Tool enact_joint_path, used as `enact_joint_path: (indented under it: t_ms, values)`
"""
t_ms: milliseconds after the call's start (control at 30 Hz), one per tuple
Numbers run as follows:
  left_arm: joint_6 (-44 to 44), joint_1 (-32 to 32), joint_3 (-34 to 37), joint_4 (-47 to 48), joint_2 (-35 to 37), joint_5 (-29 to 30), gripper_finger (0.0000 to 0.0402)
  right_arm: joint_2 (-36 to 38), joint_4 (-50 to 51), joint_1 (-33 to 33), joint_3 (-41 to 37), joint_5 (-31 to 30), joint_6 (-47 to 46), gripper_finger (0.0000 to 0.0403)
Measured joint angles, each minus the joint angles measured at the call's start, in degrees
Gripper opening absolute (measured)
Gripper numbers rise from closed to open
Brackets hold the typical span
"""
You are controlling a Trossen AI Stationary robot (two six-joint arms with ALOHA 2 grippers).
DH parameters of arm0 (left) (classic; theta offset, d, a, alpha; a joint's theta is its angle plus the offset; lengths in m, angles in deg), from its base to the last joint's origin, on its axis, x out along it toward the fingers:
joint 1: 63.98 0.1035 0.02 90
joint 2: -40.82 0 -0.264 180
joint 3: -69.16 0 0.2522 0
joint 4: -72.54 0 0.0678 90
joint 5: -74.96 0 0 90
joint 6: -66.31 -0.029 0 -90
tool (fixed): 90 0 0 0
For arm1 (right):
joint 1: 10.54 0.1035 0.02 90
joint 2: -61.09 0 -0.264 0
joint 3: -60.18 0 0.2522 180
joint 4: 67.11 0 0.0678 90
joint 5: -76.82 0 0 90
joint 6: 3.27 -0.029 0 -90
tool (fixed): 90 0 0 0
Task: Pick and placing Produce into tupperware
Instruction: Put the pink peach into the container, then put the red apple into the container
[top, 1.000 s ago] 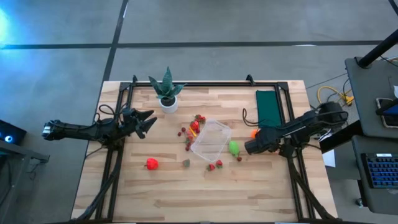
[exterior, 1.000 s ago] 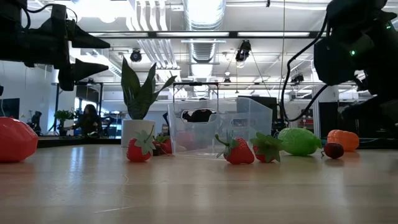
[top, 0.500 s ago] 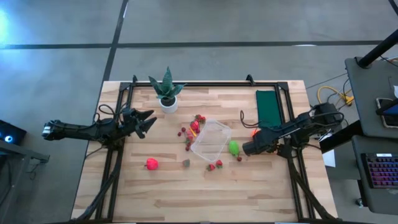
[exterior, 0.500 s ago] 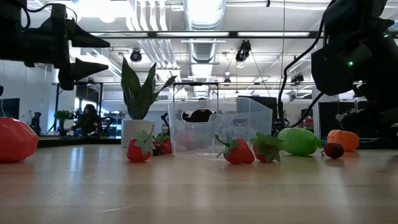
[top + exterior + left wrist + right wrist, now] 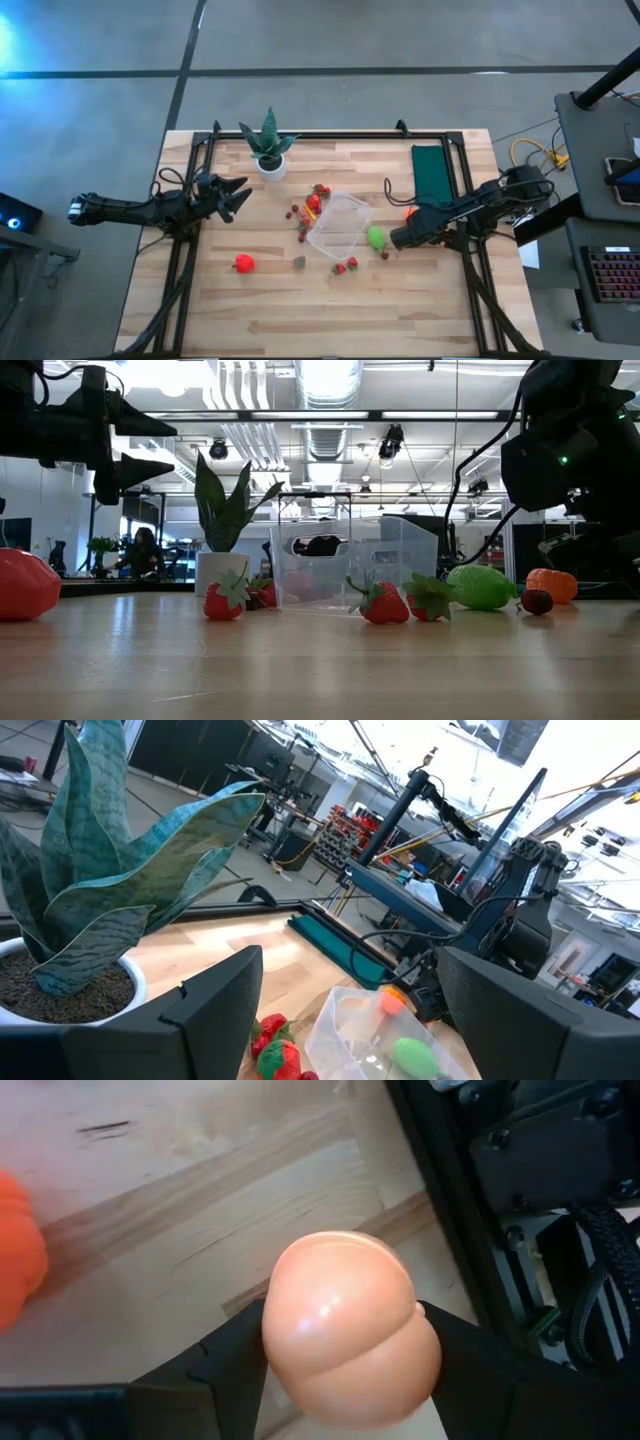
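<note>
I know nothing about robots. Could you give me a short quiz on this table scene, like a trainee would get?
1. True or false: the dark green cloth lies inside the tupperware.
2. Which piece sits between the right gripper's fingers? A: a peach-coloured piece. B: a green one. C: a strawberry.
3. Fill in: the left gripper hovers, open, near the potted ____.

Key: 1 false, the cloth lies flat on the table by the right arm. 2 A. 3 plant.
</note>
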Motion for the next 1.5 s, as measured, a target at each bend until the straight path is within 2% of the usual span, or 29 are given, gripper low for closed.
enact_joint_path:
  t_ms: [200,367,467,567,667,767,867,967,1167,1333,1500]
  values:
    - [0.0,0.0,-0.1,-0.1,0.1,0.0,0.0288,1.4,-0.3,0.0,2.4,-2.0,3.8,0.0236]
    - [0.0,0.0,-0.1,-0.1,0.0,0.0,0.0288,3.6,-0.2,0.0,8.8,-8.3,8.7,0.0238]
    - [0.0,0.0,-0.1,-0.1,-0.1,0.0,0.0288,4.9,-1.9,0.0,14.9,-14.2,16.7,0.0232]
    - [0.0,0.0,-0.1,0.0,-0.1,0.0,0.0288,5.4,-9.8,-1.1,20.5,-17.0,31.2,0.0228]
    - [0.0,0.0,0.0,0.0,-0.1,0.2,0.0288,4.2,-18.4,-3.5,24.3,-16.3,42.5,0.0228]
    - [0.0,0.0,0.0,0.0,0.0,0.2,0.0288,2.2,-23.5,-6.5,27.5,-16.9,48.7,0.0228]
    - [0.0,0.0,-0.1,-0.2,0.0,0.2,0.0288,0.0,-23.4,-9.6,30.1,-17.0,52.6,0.0228]
    - [0.0,0.0,0.0,-0.2,-0.1,0.2,0.0288,-2.3,-23.2,-11.9,31.4,-13.0,57.1,0.0231]
    - [0.0,0.0,0.0,0.0,0.0,-1.0,0.0288,-8.6,-22.9,-12.5,35.6,-8.2,62.9,0.026]
    - [0.0,0.0,0.0,0.0,-0.1,-2.4,0.0288,-12.6,-21.1,-12.5,40.0,-7.9,65.2,0.0287]
    - [0.0,0.0,0.1,0.0,0.0,-2.4,0.0288,-12.9,-13.9,-12.7,42.2,-9.4,65.6,0.0306]
